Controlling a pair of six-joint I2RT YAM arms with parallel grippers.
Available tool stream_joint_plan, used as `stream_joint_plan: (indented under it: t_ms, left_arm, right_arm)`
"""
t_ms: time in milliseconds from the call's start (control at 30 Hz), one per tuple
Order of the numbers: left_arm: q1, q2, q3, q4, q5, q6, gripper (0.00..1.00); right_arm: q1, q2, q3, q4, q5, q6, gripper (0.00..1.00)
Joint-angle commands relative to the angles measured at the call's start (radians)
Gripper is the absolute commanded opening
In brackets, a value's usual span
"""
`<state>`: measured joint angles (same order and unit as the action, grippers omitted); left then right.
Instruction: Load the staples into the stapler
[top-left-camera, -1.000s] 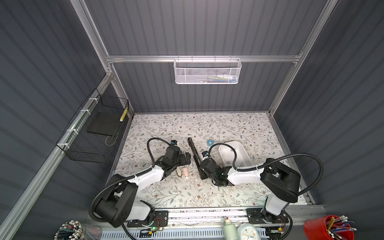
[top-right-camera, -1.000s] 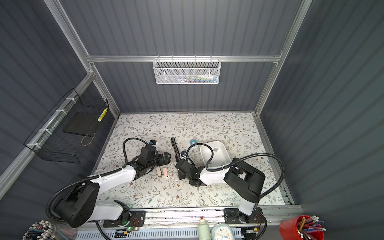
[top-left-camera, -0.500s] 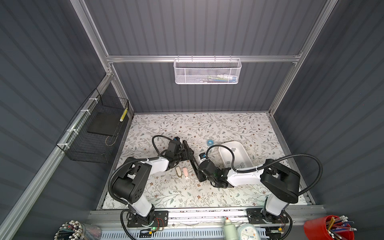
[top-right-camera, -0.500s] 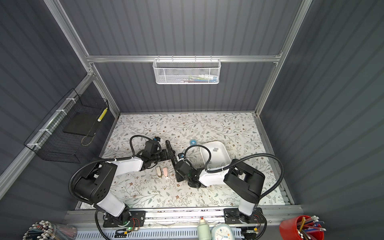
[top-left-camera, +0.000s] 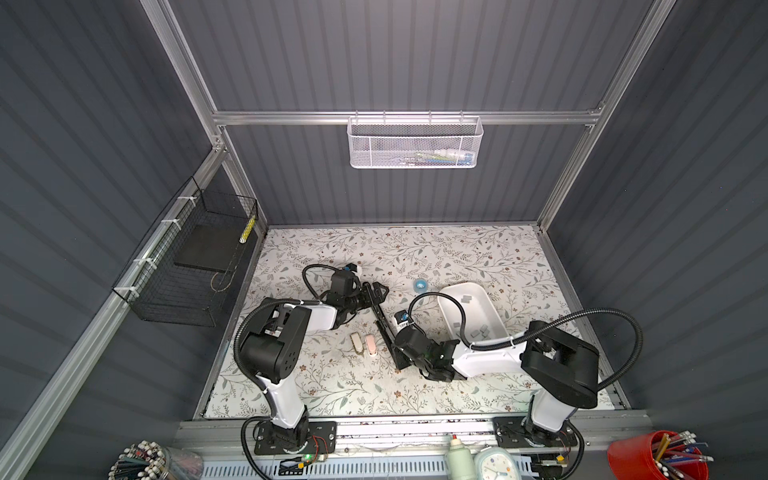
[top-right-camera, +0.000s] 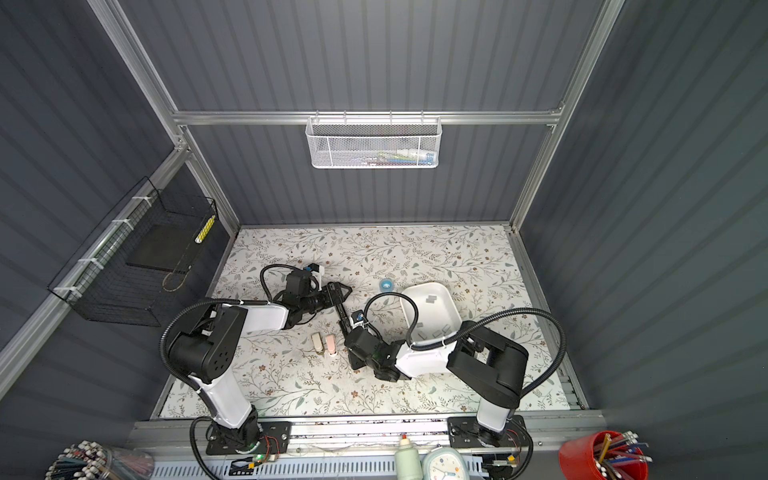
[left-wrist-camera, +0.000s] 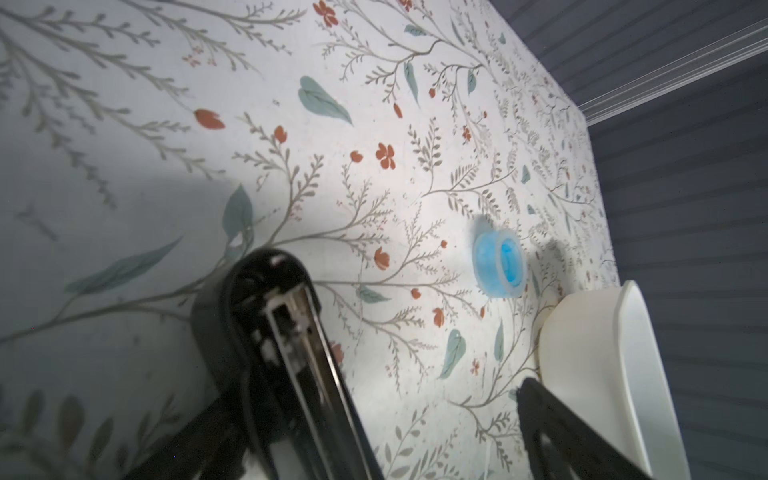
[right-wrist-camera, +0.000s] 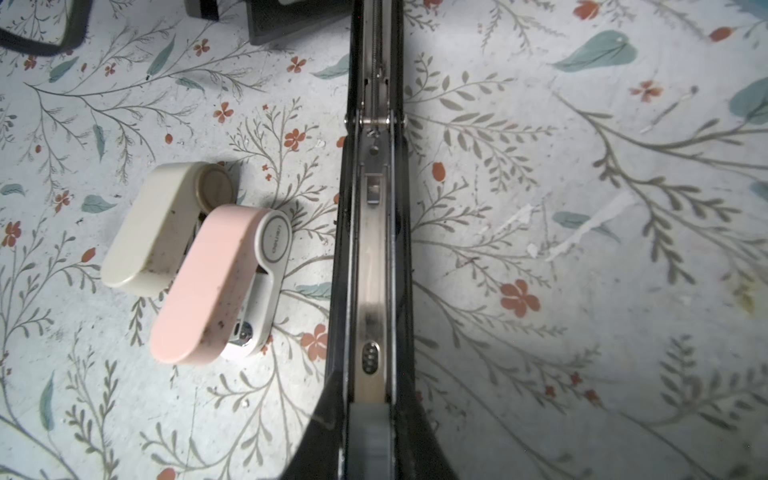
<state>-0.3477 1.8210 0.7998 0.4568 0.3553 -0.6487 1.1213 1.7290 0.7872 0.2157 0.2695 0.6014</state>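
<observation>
While right end effector (right-wrist-camera: 371, 401) pinches stapler (right-wrist-camera: 372, 257) | left end effector (top-left-camera: 379, 292) spread | staples (top-left-camera: 478, 331) well apart

I see black stapler (top-left-camera: 383, 326) with silver inner rail, grey staples (top-left-camera: 465, 297), white tray (top-left-camera: 482, 311), white mat (top-left-camera: 415, 253) patterned with grey-green leaves and red flowers, translucent blue cap (top-left-camera: 420, 284) mid-frame, pink mini stapler (top-left-camera: 370, 345), cream mini stapler (top-left-camera: 356, 341), red cup (top-left-camera: 623, 463) lower right, dark grey ribbed walls (top-left-camera: 415, 62)
</observation>
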Motion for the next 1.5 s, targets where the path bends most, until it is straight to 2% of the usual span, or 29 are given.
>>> stream_joint_plan:
  t_ms: [0, 100, 300, 367, 467, 667, 867, 1133, 1367, 1467]
  left_arm:
    - [0.036, 0.128, -0.031, -0.08, 0.15, -0.068, 0.99]
    - [0.047, 0.13, -0.045, -0.049, 0.156, -0.062, 0.98]
    - [0.047, 0.035, -0.092, -0.039, 0.113, -0.018, 0.94]
    - [0.047, 0.026, -0.097, -0.016, 0.158, -0.005, 0.86]
    - [0.047, 0.007, -0.127, 0.039, 0.161, -0.016, 0.77]
    - [0.046, -0.092, -0.163, 0.009, 0.097, 0.042, 0.67]
    - [0.046, -0.177, -0.204, 0.004, 0.064, 0.081, 0.67]
    - [0.04, -0.25, -0.239, 0.014, 0.063, 0.092, 0.66]
    - [0.032, -0.273, -0.252, 0.019, 0.057, 0.09, 0.64]
    - [0.032, -0.278, -0.242, -0.023, 0.023, 0.076, 0.68]
  right_arm:
    - [0.025, -0.008, 0.008, 0.049, 0.009, -0.033, 0.1]
    - [0.039, -0.006, 0.003, 0.05, 0.027, -0.049, 0.11]
    - [0.045, 0.001, 0.002, 0.048, 0.064, -0.063, 0.15]
    - [0.052, -0.003, -0.003, 0.054, 0.075, -0.075, 0.18]
    - [0.063, -0.004, -0.006, 0.05, 0.103, -0.099, 0.22]
    - [0.068, -0.004, -0.009, 0.036, 0.143, -0.098, 0.26]
    - [0.078, -0.044, -0.05, 0.053, 0.182, -0.125, 0.4]
    - [0.104, -0.12, -0.137, 0.119, 0.193, -0.141, 0.43]
    - [0.123, -0.082, -0.148, 0.154, 0.178, -0.137, 0.46]
    - [0.13, -0.076, -0.148, 0.154, 0.175, -0.135, 0.47]
